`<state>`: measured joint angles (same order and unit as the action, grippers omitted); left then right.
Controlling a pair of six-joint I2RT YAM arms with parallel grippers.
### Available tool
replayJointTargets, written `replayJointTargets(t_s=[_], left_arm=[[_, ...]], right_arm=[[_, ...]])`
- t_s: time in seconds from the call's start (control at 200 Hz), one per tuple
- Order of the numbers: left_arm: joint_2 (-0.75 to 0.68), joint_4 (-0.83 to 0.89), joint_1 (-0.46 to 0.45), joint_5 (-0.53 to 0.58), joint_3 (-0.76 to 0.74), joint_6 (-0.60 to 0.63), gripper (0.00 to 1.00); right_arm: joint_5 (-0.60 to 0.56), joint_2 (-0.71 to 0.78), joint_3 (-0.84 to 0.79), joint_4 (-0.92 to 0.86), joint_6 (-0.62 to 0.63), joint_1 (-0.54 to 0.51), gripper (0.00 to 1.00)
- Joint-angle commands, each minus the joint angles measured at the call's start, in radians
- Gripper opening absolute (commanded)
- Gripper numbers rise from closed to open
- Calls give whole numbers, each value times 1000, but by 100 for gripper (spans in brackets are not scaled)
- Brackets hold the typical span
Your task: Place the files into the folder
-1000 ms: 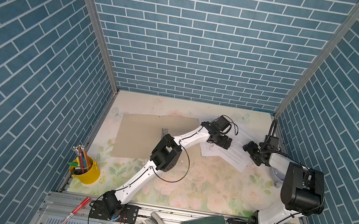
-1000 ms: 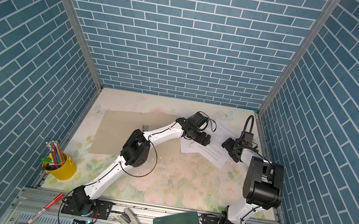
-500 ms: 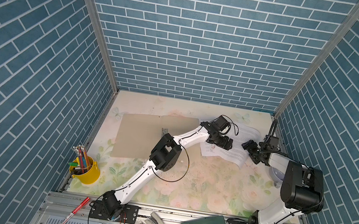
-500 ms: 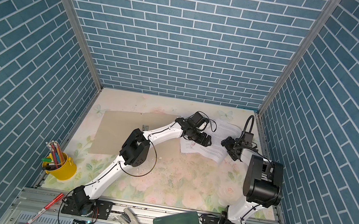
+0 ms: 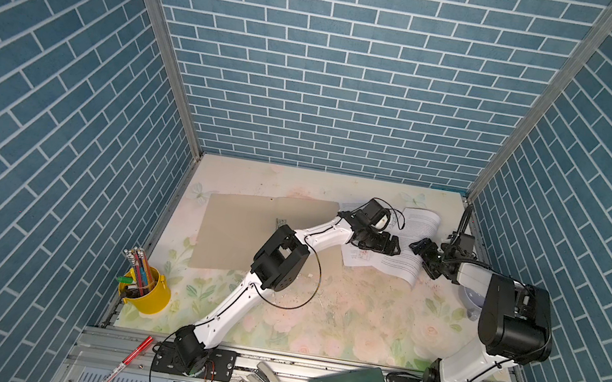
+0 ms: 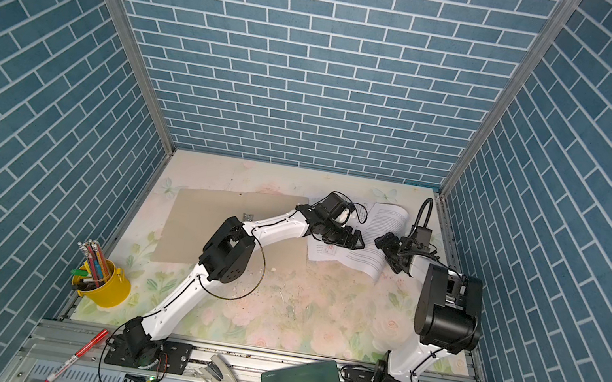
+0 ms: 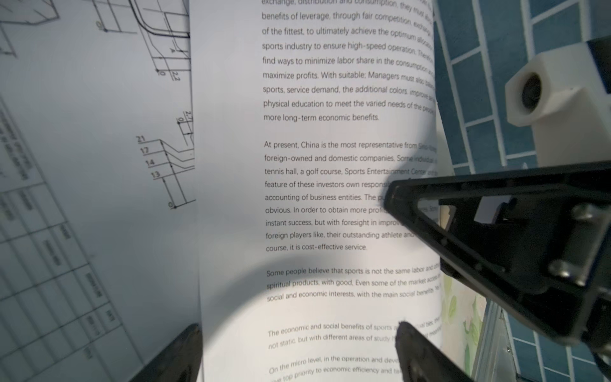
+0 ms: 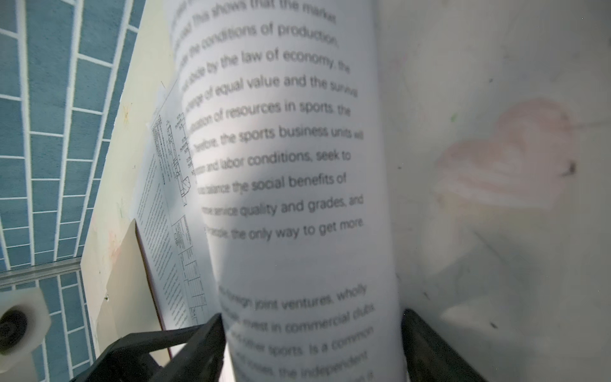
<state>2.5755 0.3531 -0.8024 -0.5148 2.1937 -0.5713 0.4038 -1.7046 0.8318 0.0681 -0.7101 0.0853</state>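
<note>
Since a second ago the top sheet [image 5: 417, 228] has been buckled into a higher arch, the right gripper [image 5: 424, 256] having been pushed toward the left gripper [image 5: 389, 246]. On the table [image 5: 358, 325] the open folder [image 5: 243, 232] lies toward the far left corner, crossed by the left arm [image 5: 276, 262]. The files [image 5: 399, 263] lie just beside its right edge, long axis roughly far-to-near. Both jaws are spread, the right astride the arch, nothing pinched; the left is nearer the folder.

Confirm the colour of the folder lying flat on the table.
The folder is plain tan, kraft-brown, with no pattern. It shows best in a top view.
</note>
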Motion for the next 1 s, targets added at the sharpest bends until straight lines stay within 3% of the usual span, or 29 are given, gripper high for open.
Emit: replayJointTargets(t_s=[0.0, 0.175, 0.555, 0.995], left_arm=[[-10, -8, -4, -33, -44, -42, 92], [-20, -61, -4, -44, -64, -67, 92], [-77, -174, 3, -48, -156, -113, 92], [-163, -199, 28, -9, -261, -74, 92]], right_arm=[[29, -38, -48, -64, -40, -2, 82], [38, -32, -55, -63, -38, -2, 80], [16, 11, -59, -91, -38, -2, 67], [35, 50, -59, -96, -48, -2, 55]])
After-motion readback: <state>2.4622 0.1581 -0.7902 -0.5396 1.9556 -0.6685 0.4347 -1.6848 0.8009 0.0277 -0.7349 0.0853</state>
